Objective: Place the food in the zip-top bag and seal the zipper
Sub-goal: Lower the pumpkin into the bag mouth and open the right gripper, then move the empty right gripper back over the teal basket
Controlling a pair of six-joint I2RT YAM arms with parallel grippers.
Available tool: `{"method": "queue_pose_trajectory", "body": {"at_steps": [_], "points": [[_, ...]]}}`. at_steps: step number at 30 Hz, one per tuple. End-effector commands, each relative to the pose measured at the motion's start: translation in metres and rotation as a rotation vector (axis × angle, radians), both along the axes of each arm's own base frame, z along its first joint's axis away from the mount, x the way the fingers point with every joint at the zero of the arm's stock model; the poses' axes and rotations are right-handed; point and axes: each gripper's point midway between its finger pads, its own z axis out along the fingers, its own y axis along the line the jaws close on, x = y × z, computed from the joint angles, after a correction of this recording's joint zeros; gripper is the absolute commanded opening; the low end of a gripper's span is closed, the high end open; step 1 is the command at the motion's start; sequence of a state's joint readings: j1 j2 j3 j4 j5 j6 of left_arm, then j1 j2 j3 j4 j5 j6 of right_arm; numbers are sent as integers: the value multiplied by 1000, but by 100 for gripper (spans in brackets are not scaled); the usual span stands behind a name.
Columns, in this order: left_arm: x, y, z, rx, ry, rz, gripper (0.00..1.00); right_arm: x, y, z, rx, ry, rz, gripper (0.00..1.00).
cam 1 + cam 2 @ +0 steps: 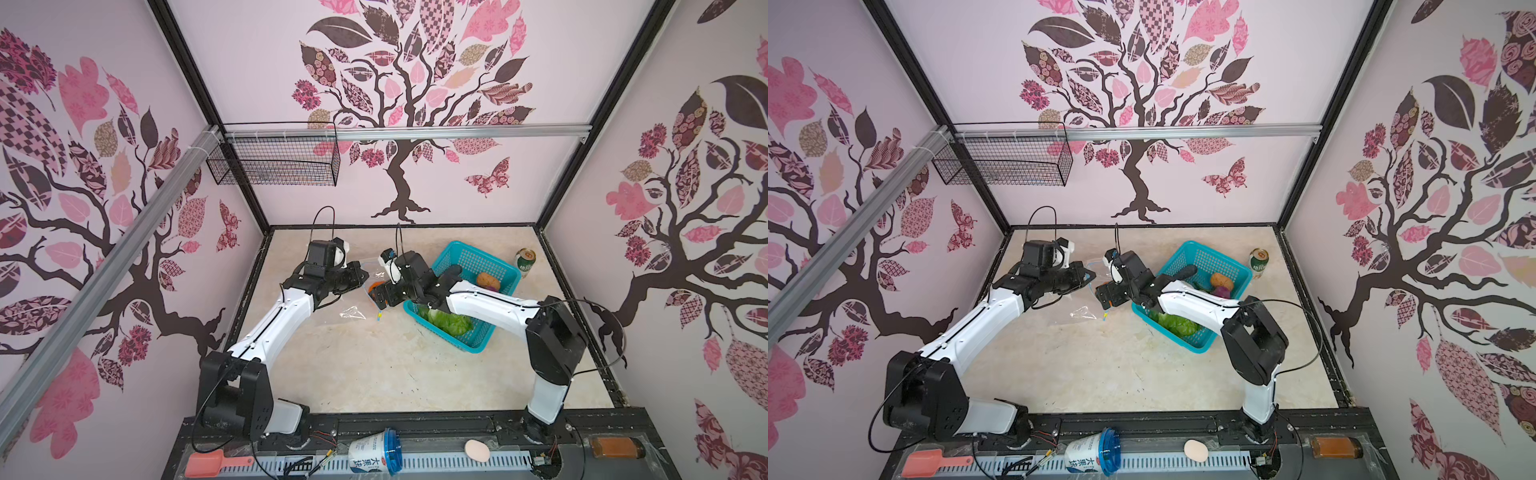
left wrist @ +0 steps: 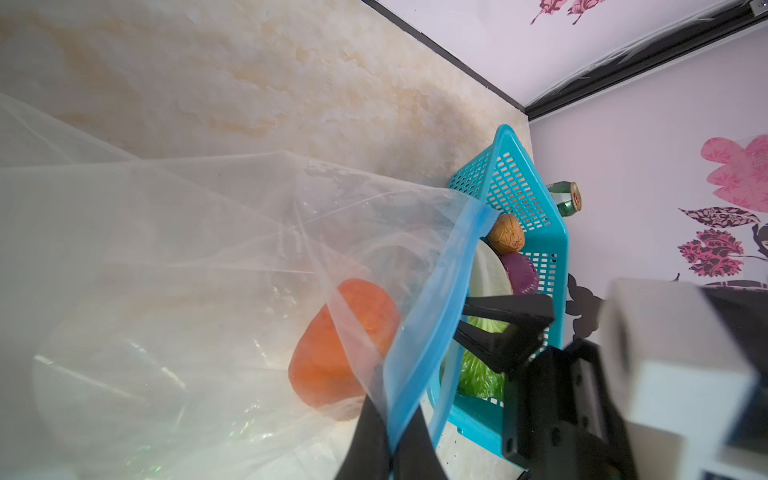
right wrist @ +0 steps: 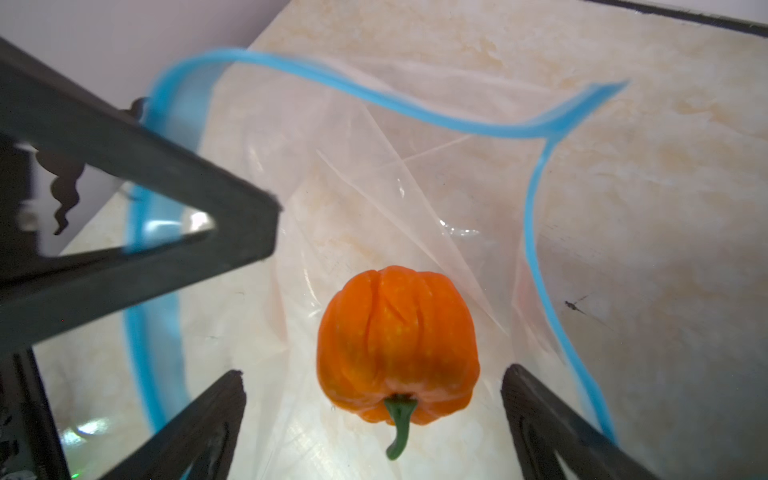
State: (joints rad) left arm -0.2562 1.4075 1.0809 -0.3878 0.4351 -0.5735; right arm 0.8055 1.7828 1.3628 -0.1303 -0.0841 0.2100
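Obs: the left end effector (image 2: 392, 419) is closed, pinching the zipper strip (image 3: 374, 95) and lifting the bag (image 2: 187, 270) mouth off the worktop (image 1: 374, 365). The right end effector (image 3: 374, 376) has its jaws wide apart and grips nothing. The pumpkin (image 3: 397, 345) lies inside the bag, between those jaws.

The cabbage (image 1: 449, 322), potato (image 1: 486, 278) and onion (image 2: 519, 274) sit in the basket (image 1: 494, 257).

Judgement: bag film is limp and slippery, so hold it only by the stiffer strip. Cabbage looks bulky and light; grip its firmer white end. Potato and onion are round and smooth; grip across the middle.
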Motion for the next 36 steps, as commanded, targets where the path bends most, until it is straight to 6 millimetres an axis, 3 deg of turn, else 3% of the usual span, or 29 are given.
{"method": "queue_pose_trajectory", "body": {"at_steps": [1,6,9,18,23,27,36], "points": [[6,-4,9,-8,-33,-11,0,-4,-11,49,99,-52,-23,98],[7,-4,8,-7,-30,-11,0,-2,-45,55,101,-33,-109,98],[7,-4,9,-7,-32,-9,0,4,-77,52,64,-32,-209,98],[7,-4,7,-12,-25,-10,0,36,-236,5,-237,46,-676,95],[6,-6,7,-22,-21,-13,0,38,-301,-20,-365,109,-818,94],[6,-7,4,-28,-13,-15,0,39,-321,-34,-419,143,-862,92],[6,-8,3,-32,-8,-18,0,25,-334,-73,-573,236,-856,85]]}}
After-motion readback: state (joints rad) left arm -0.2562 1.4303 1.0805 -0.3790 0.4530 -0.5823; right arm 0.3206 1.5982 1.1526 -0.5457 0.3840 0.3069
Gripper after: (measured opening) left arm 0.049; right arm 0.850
